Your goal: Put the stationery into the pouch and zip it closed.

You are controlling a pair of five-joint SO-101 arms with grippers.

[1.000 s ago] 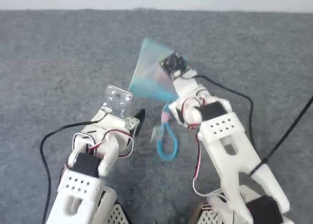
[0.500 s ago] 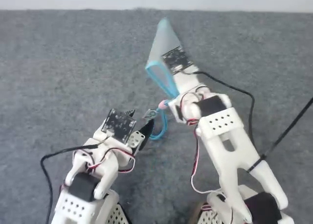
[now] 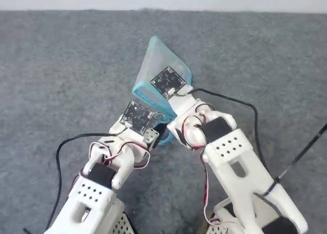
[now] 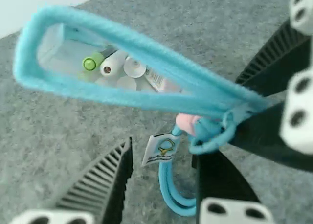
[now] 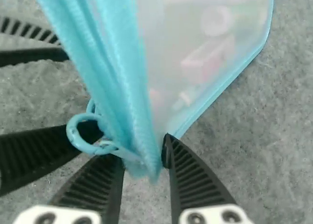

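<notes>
There is one see-through pouch [image 3: 153, 60]. Inside it are one green-tipped pen [image 4: 89, 63] and at least three white pen ends [image 4: 133, 66]; the count of stationery deeper in cannot be told. There is one blue cord loop [image 4: 172, 197], one small tag [image 4: 159, 149] and one pink bead [image 4: 186, 121]. Two arms show, the left arm [image 3: 97, 178] and the right arm [image 3: 235, 152], with two grippers, the left gripper [image 4: 164, 155] and the right gripper [image 5: 144, 153]. There is one grey worktop [image 3: 51, 65].
</notes>
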